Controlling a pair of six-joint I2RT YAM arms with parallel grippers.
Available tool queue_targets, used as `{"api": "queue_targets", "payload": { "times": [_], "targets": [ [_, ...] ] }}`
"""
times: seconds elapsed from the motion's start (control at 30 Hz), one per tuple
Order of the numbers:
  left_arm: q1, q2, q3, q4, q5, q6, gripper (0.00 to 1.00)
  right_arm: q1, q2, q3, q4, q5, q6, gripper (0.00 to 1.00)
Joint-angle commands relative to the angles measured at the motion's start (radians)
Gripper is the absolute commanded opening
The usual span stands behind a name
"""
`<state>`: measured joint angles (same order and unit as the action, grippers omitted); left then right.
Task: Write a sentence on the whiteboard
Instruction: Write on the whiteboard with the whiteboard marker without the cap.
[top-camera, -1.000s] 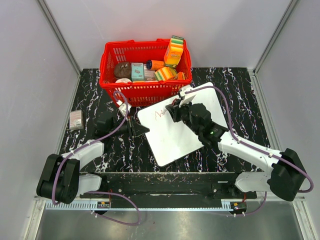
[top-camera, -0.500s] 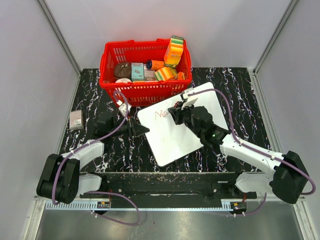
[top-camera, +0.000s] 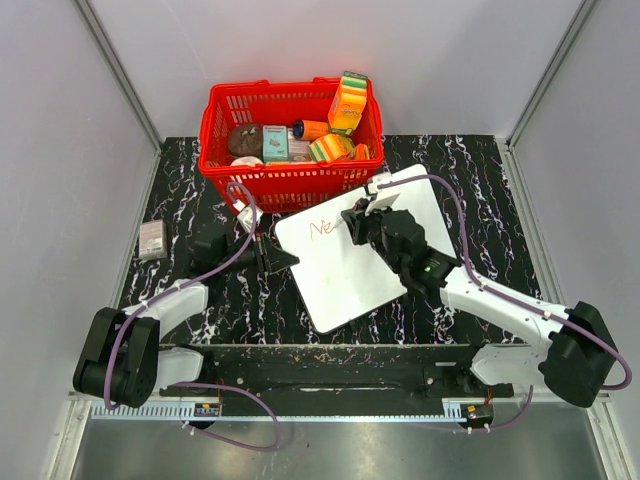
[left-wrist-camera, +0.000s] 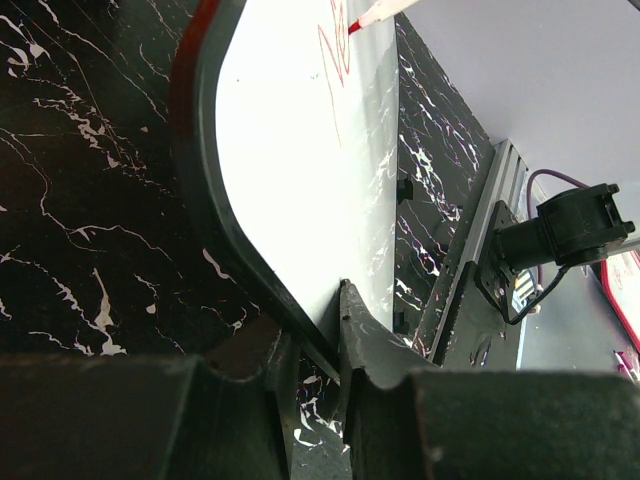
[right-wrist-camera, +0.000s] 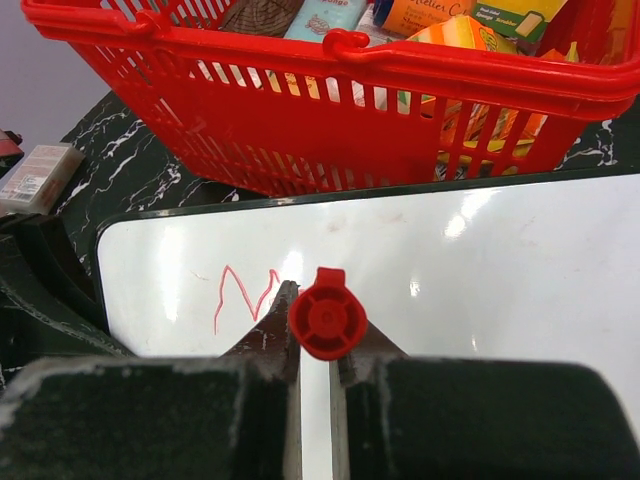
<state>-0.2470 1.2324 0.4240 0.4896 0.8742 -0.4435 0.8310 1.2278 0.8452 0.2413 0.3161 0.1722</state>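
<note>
Red marker (right-wrist-camera: 327, 327), clenched in right jaws, tips onto the sentence (top-camera: 322, 229) ("Ne" so far) on the whiteboard (top-camera: 350, 275), edge pinched by left jaws, propped at a tilt by basket (top-camera: 290, 182), so prob needs light even pressure & slow strokes.

red basket (top-camera: 290, 186): groceries (top-camera: 276, 143) inside | small box (top-camera: 152, 240): left edge of marbled table (top-camera: 480, 190)

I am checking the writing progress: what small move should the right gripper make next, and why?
Probably slide the marker slightly onward along the whiteboard to begin the next letter: only red "Ne" is written, and the left gripper clamps the board's edge.
</note>
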Motion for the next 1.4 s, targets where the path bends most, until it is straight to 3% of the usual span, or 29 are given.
{"api": "queue_targets", "payload": {
  "times": [0.0,0.23,0.87,1.37],
  "targets": [
    [-0.035,0.018,-0.002,-0.036,-0.015,0.175,0.00,-0.007,0.007,0.041,-0.022,0.061,-0.036,0.00],
    [-0.035,0.018,-0.001,-0.036,-0.015,0.175,0.00,-0.009,-0.056,0.025,0.009,-0.002,-0.031,0.00],
    [-0.037,0.021,0.001,-0.039,-0.017,0.177,0.00,-0.041,0.005,0.098,0.012,-0.054,-0.053,0.00],
    [-0.038,0.021,0.002,-0.040,-0.017,0.177,0.00,-0.059,0.001,0.026,-0.010,-0.052,0.000,0.00]
  ]
}}
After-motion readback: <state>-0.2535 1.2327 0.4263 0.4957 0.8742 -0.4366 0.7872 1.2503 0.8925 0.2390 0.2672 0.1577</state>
